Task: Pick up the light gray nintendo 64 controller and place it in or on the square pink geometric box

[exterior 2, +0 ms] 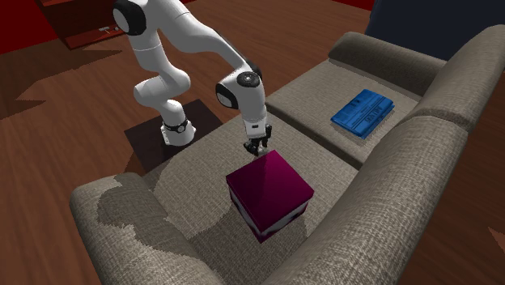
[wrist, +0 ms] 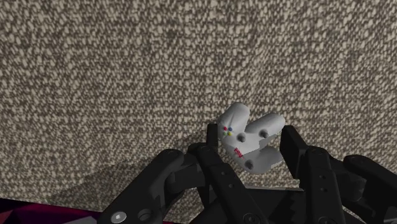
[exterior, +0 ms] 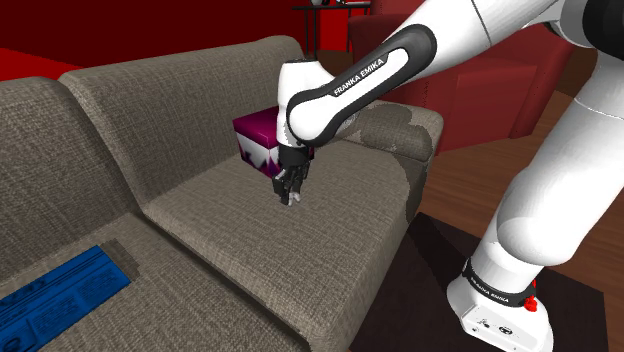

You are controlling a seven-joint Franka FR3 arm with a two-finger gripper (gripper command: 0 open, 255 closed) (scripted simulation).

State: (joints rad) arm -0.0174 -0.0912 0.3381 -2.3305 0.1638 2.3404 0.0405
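Fingers [wrist: 294, 150] closed on the grey controller [wrist: 247, 140], we have yet to lift it off the cushion [exterior: 300, 250] so it can clear the pink box [exterior 2: 269, 193] just beside them

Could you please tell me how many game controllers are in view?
1. The light grey Nintendo 64 controller is clasped in the hand, on the sofa seat beside the magenta box. Another could lie hidden behind the box or the arm.
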